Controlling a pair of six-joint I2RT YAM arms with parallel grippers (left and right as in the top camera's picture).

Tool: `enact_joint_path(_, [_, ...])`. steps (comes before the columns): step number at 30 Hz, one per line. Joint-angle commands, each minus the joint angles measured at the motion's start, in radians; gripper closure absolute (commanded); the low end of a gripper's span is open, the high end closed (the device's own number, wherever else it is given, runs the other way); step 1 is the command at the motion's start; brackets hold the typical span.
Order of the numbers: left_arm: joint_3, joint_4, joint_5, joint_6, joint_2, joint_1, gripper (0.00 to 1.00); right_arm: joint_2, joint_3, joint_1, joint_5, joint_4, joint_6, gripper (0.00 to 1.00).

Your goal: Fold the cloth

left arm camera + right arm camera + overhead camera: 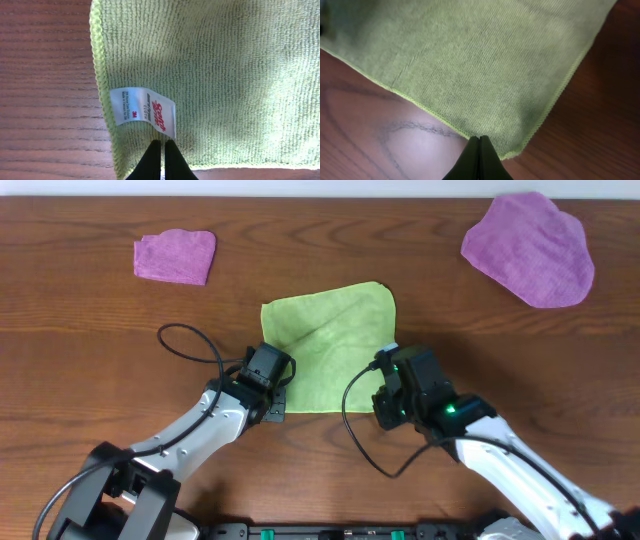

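The middle of the desk point(80, 320) is taken up by the lime-green cloth point(330, 340), which is spread flat. Its two near corners are blocked by the left end effector point(161, 146) and the right end effector point(479, 140), each closed at the hem. Bare wood is seen along the cloth's far edge and on both sides. A small purple cloth point(176, 256) at far left and a large purple cloth point(530, 250) at far right are set well apart from it. A black cable point(186, 327) is looped just left of the cloth.

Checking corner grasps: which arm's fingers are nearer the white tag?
Left. The left fingers sit shut right beside the white tag at the near-left corner of the cloth; the right fingers are at the near-right corner.
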State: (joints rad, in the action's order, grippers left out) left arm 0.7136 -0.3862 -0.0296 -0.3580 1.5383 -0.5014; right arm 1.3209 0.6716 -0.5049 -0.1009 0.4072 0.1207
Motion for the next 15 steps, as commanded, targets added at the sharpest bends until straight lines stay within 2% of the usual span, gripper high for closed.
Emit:
enact_joint_path(1, [0.018, -0.002, 0.005, 0.018, 0.011, -0.004, 0.94, 0.072, -0.006, -0.008, -0.008, -0.026, -0.014, 0.99])
enact_joint_path(15, [0.018, -0.002, 0.005, 0.018, 0.011, -0.004, 0.94, 0.203, -0.006, -0.007, 0.037, -0.122, -0.014, 0.99])
